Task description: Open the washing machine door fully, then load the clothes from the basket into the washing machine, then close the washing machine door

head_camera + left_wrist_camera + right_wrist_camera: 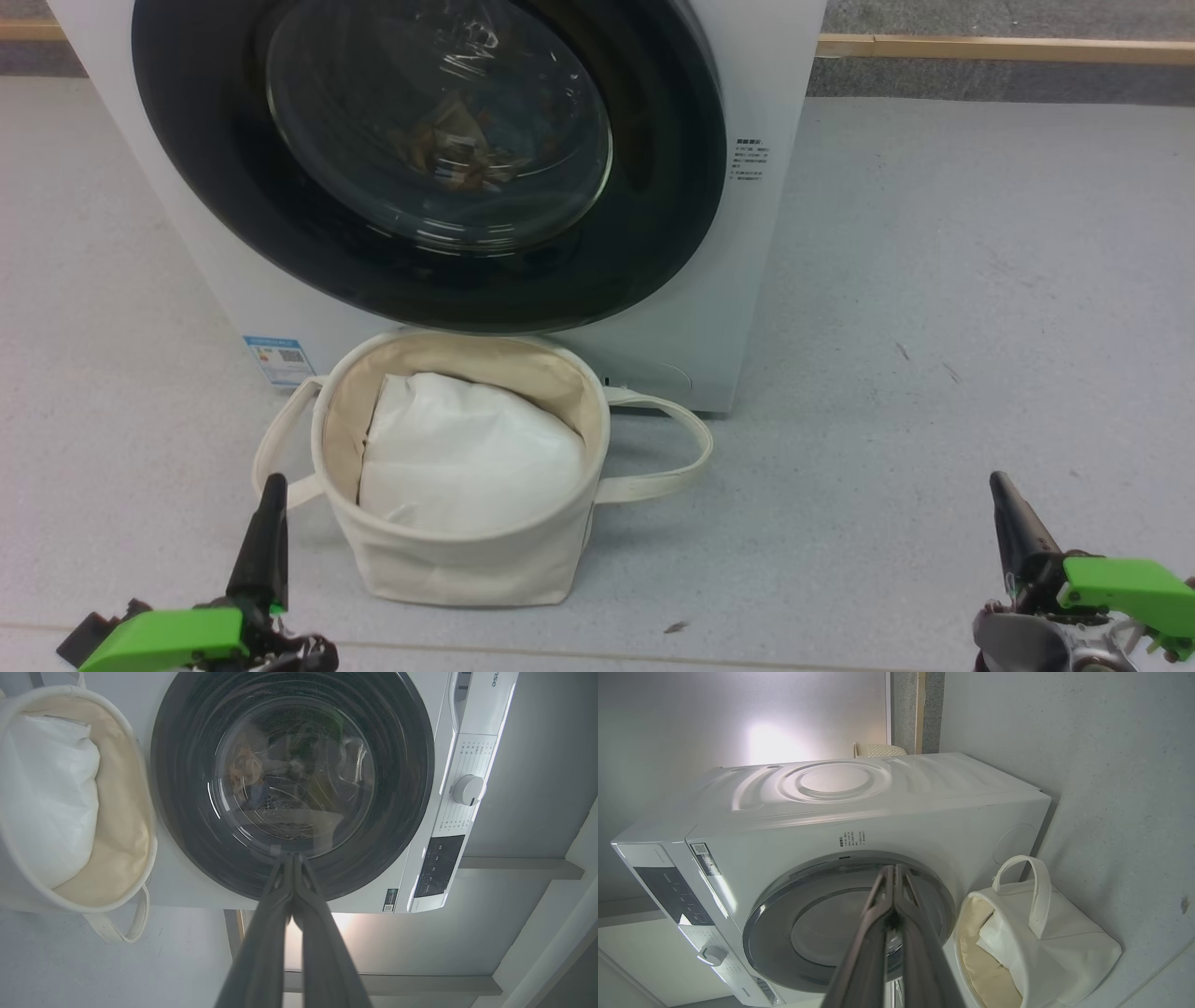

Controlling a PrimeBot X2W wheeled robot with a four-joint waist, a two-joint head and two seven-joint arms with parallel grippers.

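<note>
As left gripper and right gripper sit closed, the basket lies between them (nearer left).

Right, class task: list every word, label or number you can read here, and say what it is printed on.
"nse": cut-off lettering on the washing machine, top corner.
The blue label, lower front: too small to read.
The printed notice beside the washing machine door: too small.
The control panel markings: blurred.

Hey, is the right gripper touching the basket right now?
Apart. In the head view the shut right gripper sits at the lower right, with a wide stretch of bare floor between it and the basket.
</note>
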